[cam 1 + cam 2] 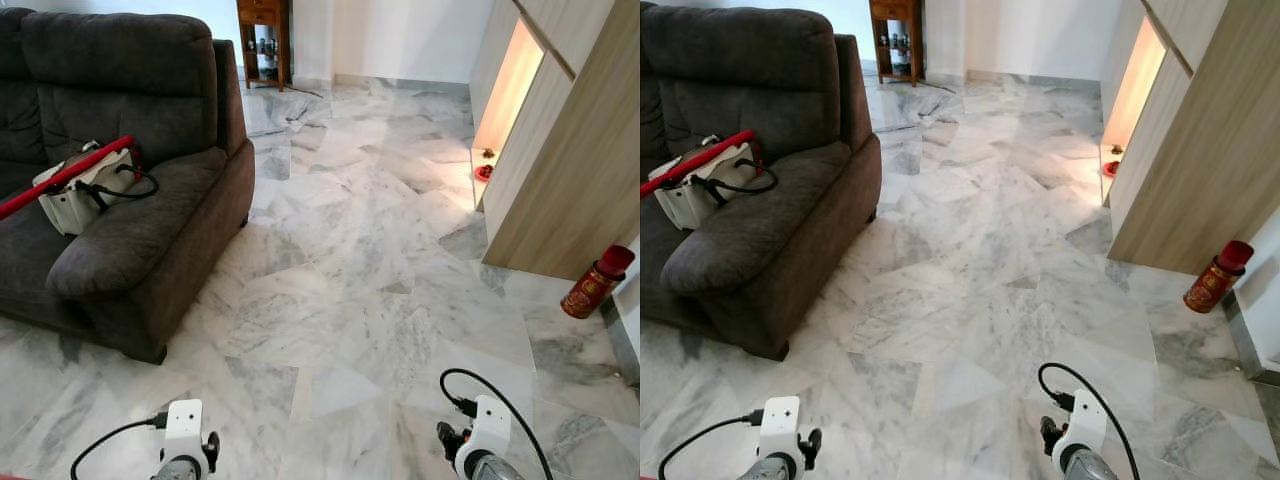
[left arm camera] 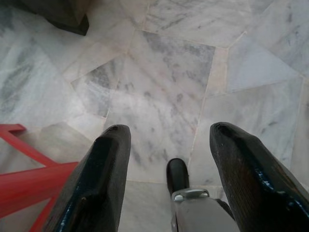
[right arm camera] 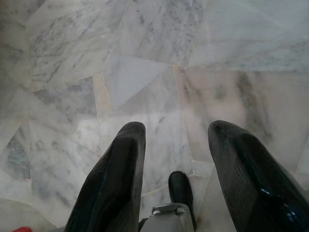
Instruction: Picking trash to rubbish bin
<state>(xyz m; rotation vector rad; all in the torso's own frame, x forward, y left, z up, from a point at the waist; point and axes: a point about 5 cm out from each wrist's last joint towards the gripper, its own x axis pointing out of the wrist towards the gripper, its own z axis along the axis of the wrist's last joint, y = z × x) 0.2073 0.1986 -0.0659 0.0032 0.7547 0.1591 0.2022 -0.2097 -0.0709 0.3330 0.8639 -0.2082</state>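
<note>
A red cylindrical can with a dark red cap [image 1: 596, 282] stands on the marble floor at the far right, against the foot of the wooden cabinet. My left gripper [image 2: 169, 133] hangs low over bare marble, open, with nothing between its black fingers. My right gripper [image 3: 176, 128] is likewise open and empty above the floor tiles. Both wrists, the left arm [image 1: 185, 445] and the right arm [image 1: 480, 440], show at the bottom edge of the head views, far from the can.
A dark grey sofa [image 1: 150, 230] fills the left, with a white bag [image 1: 75, 195] and a red pole [image 1: 60, 178] on its seat. A wooden cabinet [image 1: 570, 170] lines the right. A small wooden shelf [image 1: 262, 40] stands far back. A red frame [image 2: 29, 179] lies by the left gripper.
</note>
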